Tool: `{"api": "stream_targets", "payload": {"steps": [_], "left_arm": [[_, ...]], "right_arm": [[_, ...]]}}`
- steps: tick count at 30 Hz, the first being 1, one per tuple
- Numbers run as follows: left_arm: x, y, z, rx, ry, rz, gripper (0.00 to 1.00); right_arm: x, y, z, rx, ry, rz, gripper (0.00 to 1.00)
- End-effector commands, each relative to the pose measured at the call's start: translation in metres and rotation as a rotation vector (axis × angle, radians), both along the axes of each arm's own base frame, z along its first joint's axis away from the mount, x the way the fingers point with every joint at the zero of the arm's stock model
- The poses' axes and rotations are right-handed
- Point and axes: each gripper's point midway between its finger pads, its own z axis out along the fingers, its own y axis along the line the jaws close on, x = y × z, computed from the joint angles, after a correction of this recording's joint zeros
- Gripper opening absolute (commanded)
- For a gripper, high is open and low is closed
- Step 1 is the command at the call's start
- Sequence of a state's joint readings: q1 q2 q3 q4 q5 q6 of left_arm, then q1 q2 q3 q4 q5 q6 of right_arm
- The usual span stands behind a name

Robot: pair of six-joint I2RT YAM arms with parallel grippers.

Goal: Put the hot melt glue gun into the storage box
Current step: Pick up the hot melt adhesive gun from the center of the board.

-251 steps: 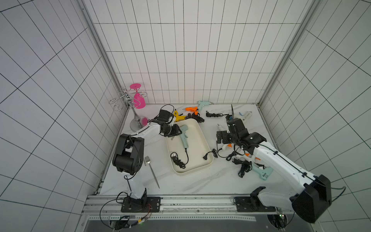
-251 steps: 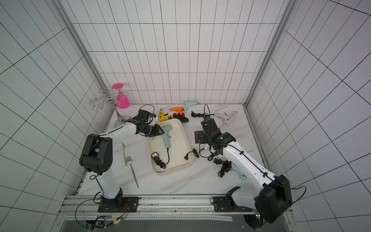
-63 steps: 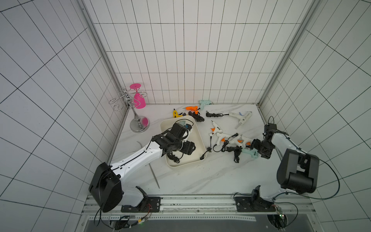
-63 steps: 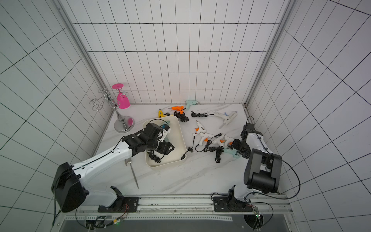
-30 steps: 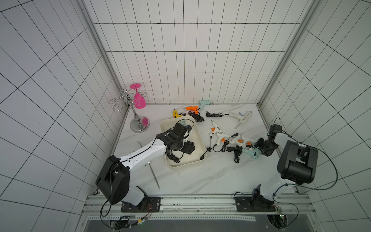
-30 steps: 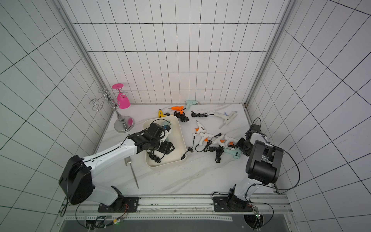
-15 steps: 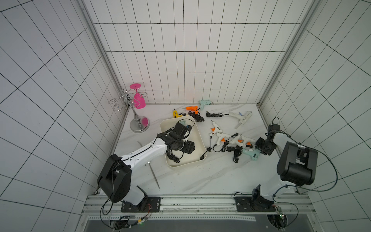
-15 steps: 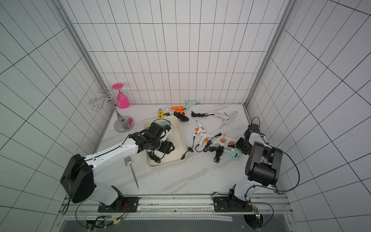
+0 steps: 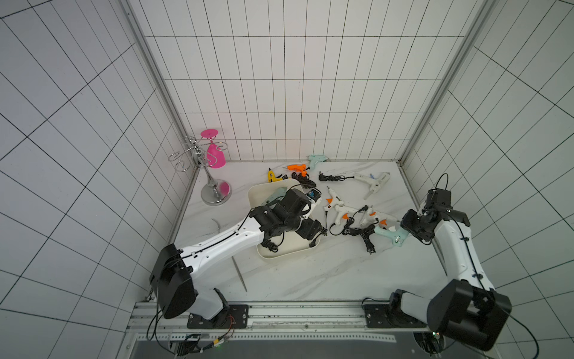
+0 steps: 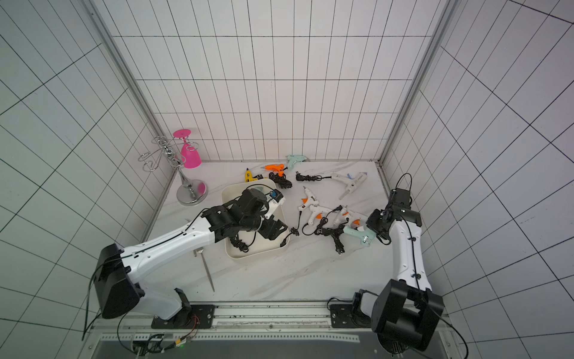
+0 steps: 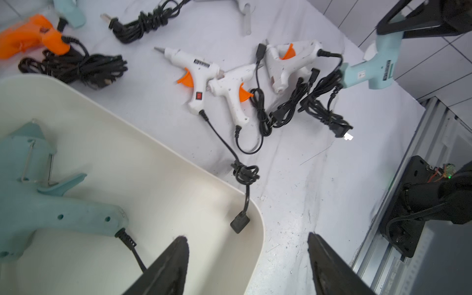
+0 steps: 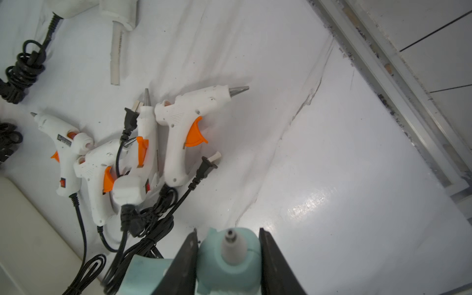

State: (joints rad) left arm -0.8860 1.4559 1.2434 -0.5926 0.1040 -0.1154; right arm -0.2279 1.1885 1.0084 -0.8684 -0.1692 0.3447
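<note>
Mint-green plastic is what your right pincer (image 12: 228,236) has just closed on. The mint-green pistol-shaped hot melt glue gun (image 12: 227,265) lay beside wider jaws a second ago. Now it sits clamped between the two black fingers, gripped across the front of its barrel, with the nozzle pointing up at the wrist camera.

In a top view the gun (image 9: 392,237) lies about where it did, at the right edge of the white marble surface (image 9: 310,279). It is well apart from the shallow cream-white plastic storage box (image 9: 285,252). So you have the grasp but, as I judge it, not yet the lift (whether the handle has left the marble, I cannot tell).

Your left pincer (image 11: 246,237) hangs wide and empty over the box's near right corner. It has drawn back from the far end, where it was some seconds ago. A dusty teal glue gun (image 11: 51,212) already lies inside the box, so one is stowed and this is the next.

Mind the cord when you carry it across. The gun's black lead runs into the tangle of black cords (image 9: 362,233) among the white glue guns with orange triggers (image 12: 178,132). These lie between you and the box, and a quick pull would likely drag them along.
</note>
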Motion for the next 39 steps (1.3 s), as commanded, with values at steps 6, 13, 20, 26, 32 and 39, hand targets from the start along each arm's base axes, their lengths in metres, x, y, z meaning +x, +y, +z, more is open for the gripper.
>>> {"api": "stream_targets", "payload": {"steps": [6,13,20,26,32,39], "left_arm": [[-0.017,-0.053,0.037,0.076,-0.382,-0.199,0.78],[-0.025,-0.094,-0.014,0.381,-0.615,-0.276,0.78],[-0.015,-0.130,-0.040,0.484,-0.713,-0.279,0.78],[-0.005,-0.149,-0.043,0.509,-0.802,-0.279,0.79],[-0.002,-0.159,-0.079,0.576,-0.805,-0.367,0.78],[0.000,-0.149,-0.102,0.612,-0.788,-0.386,0.76]], "right_arm": [[-0.003,0.046,0.031,0.175,-0.058,0.095,0.12],[0.003,0.074,0.023,0.287,-0.024,0.162,0.12],[0.009,0.098,0.012,0.311,0.034,0.234,0.12],[0.006,0.112,0.008,0.339,0.076,0.273,0.13],[0.003,0.124,0.013,0.400,0.085,0.306,0.13],[-0.002,0.128,0.021,0.406,0.098,0.341,0.13]]}}
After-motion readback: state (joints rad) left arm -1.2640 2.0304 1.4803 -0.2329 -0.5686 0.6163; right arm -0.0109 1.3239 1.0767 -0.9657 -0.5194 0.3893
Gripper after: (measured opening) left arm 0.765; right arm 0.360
